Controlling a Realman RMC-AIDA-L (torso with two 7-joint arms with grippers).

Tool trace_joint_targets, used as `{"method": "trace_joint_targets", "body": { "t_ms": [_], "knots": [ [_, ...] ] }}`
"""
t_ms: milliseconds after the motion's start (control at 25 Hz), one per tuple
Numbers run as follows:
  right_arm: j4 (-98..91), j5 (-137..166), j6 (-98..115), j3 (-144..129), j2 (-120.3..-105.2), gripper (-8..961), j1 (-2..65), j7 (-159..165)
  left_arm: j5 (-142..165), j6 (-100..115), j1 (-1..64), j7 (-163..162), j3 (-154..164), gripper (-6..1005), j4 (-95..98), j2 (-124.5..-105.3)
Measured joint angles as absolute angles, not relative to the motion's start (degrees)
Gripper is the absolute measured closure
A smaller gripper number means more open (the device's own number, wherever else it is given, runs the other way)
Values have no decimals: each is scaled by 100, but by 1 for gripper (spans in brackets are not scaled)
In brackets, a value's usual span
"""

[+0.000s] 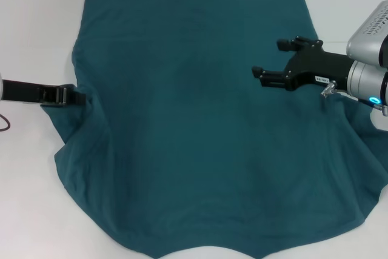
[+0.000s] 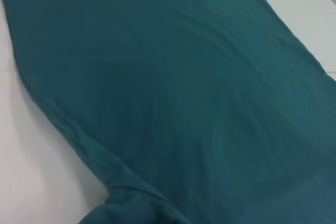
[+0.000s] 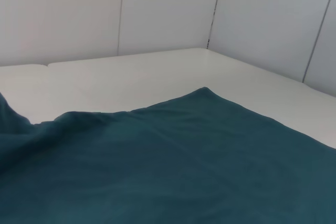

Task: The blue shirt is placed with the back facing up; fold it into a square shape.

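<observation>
The blue shirt lies spread over the white table, its straight hem at the far side and its wavy edge near me. My left gripper is at the shirt's left edge, shut on a fold of the fabric that bunches around its tip. The left wrist view shows the shirt stretching away, with a gathered fold close to the camera. My right gripper hovers open above the shirt's right side, its fingers pointing left with nothing between them. In the right wrist view the shirt and its far corner appear, with the table and wall panels beyond.
Bare white table surrounds the shirt on the left, far side and right. A dark cable curls at the left edge. Grey wall panels stand behind the table.
</observation>
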State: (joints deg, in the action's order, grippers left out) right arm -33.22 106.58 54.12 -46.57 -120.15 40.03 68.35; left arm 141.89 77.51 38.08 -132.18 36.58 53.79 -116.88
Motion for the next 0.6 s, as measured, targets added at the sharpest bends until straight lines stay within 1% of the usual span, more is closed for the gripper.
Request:
{"method": "trace_joint_targets", "body": {
  "t_ms": [160, 440, 600],
  "knots": [
    [-3322, 10659, 5406, -4652, -12015, 54, 3959, 6832, 14185, 7941, 3744, -13350, 3632, 953, 5556, -11645],
    [-3322, 10661, 5422, -4649, -12015, 53, 3927, 6829, 14225, 8245, 3615, -13523, 3658, 953, 6303, -11701],
    [-3322, 10658, 5439, -4650, -12015, 53, 3913, 6829, 14232, 8267, 3612, -13574, 3679, 953, 6350, -11676]
  ]
}}
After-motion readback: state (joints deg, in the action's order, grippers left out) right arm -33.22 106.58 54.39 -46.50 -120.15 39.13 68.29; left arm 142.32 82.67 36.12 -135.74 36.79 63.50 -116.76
